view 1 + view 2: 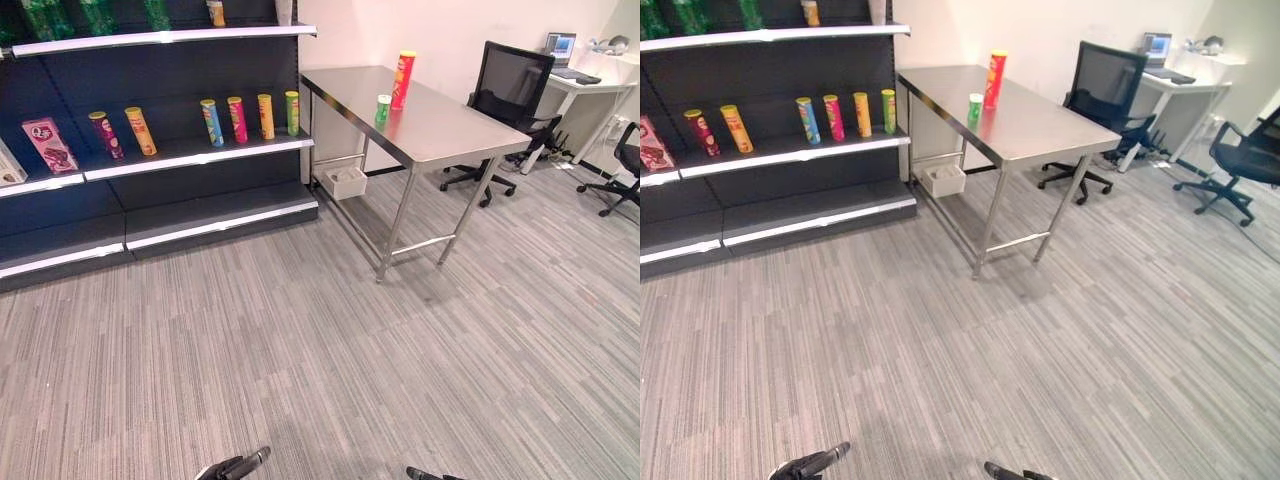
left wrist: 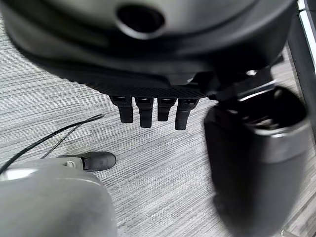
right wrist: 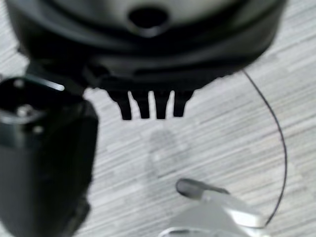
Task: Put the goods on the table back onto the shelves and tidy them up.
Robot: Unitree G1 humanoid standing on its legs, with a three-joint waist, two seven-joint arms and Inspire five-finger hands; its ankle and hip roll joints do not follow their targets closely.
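A tall red can (image 1: 403, 78) and a short green can (image 1: 383, 108) stand on the steel table (image 1: 450, 130) at the upper right. Left of the table, the dark shelf unit (image 1: 200, 150) carries a row of several upright cans (image 1: 238, 118) on its middle board. My left hand (image 1: 236, 467) shows at the bottom edge, far from table and shelf. In its wrist view the left hand's fingers (image 2: 148, 111) hang straight over the carpet with nothing in them. My right hand (image 1: 425, 474) also sits at the bottom edge, its fingers (image 3: 148, 106) straight and empty.
A pink box (image 1: 48, 143) stands on the shelf's left part. A small white bin (image 1: 347, 181) sits under the table by the wall. Black office chairs (image 1: 505, 95) and a desk with a laptop (image 1: 562, 48) stand at the far right. Grey carpet lies between me and the shelf.
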